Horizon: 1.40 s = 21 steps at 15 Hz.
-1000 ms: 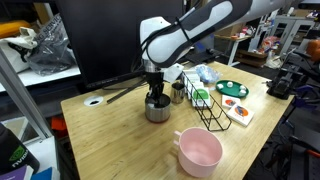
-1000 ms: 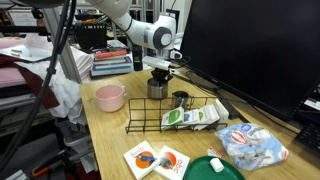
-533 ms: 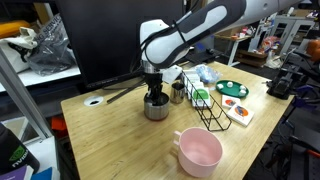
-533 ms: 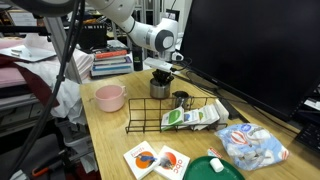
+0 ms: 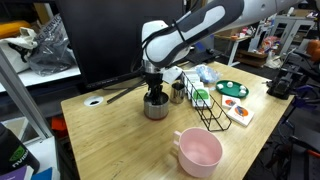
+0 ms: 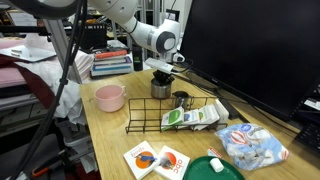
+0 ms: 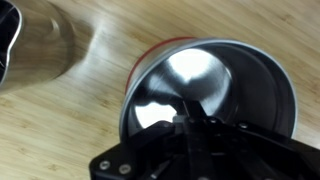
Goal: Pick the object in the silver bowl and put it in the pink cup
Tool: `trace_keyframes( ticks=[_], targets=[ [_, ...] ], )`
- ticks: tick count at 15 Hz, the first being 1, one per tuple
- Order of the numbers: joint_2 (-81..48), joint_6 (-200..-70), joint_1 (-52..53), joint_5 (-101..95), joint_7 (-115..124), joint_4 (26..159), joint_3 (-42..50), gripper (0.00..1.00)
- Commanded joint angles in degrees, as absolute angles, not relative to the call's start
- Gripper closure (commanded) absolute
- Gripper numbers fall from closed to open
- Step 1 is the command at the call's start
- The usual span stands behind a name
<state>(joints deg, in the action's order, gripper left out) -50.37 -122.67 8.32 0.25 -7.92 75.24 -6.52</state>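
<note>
The arm is reaching down into the silver bowl.

In an exterior view, the pink cup [image 6: 110, 97] is sitting at the left of the wooden table [image 6: 105, 140], well apart from the silver bowl [image 6: 158, 90]. The gripper [image 6: 160, 78] is pointing straight down, and its tips are dipping into the bowl's mouth. Just right of the bowl a small metal cup [image 6: 180, 99] is standing, and a wire rack [image 6: 165, 118] is sitting near it. In the wrist view the silver bowl [image 7: 250, 90] is shining so brightly that I am not making out the object inside, and the gripper [image 7: 190, 122] is covering the middle. The pincer is closed.
</note>
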Motion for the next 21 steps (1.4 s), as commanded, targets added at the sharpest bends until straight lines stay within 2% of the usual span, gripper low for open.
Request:
trace_keyframes(
  ticks=[1, 12, 13, 14, 15, 16, 18, 21],
  targets=[
    [-49.53, -125.51, 6.64, 1.99, -9.38, 76.94, -7.98, 1.00],
    [-44.07, -139.60, 5.73, 3.74, -8.86, 87.09, -8.53, 1.00],
    [-42.98, -140.72, 5.58, 3.84, -8.98, 88.70, -8.71, 0.74],
    [-41.92, -141.19, 5.31, 4.05, -9.50, 90.08, -9.13, 0.73],
    [-45.60, -138.33, 6.83, 2.59, -7.72, 84.49, -7.70, 0.67],
    [-45.11, -138.47, 6.88, 2.56, -7.65, 85.08, -7.74, 0.85],
    [-45.53, -138.47, 6.94, 2.54, -7.61, 84.82, -7.74, 0.70],
    [-45.74, -138.47, 6.94, 2.52, -7.61, 84.71, -7.74, 0.67]
  ],
)
